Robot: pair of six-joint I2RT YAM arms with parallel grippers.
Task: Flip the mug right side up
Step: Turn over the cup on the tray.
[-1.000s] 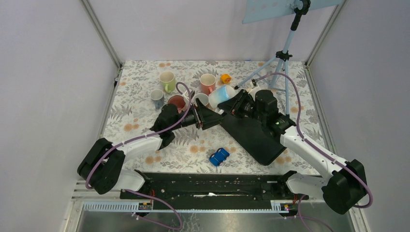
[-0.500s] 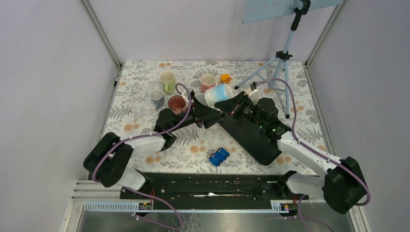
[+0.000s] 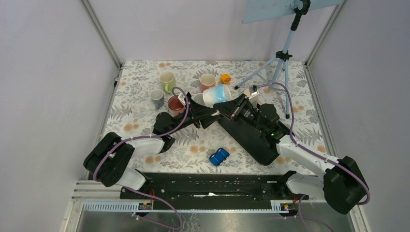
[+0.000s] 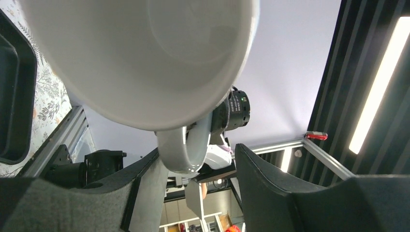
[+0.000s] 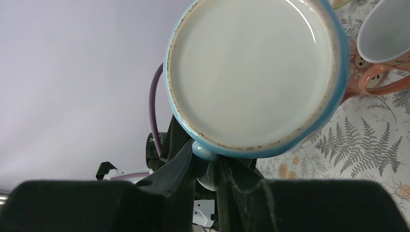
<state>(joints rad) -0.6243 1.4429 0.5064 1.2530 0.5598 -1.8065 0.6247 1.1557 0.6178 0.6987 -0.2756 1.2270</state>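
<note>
Got left fingers (image 4: pixel 145 193) apart, straddling handle (image 4: pixel 186 150), not clamped. Holding mug (image 3: pixel 217 94) sideways mid-air over tabletop (image 3: pixel 140 116), right fingers (image 5: pixel 181 164) pinched on same handle. Looks mid-flip. Next: roll mouth upward, set down clear of other mugs (image 3: pixel 208 81).

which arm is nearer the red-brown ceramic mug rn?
Left. The left arm runs right beside the red-brown ceramic mug; the right arm is farther right, beyond the light blue ceramic mug.
</note>
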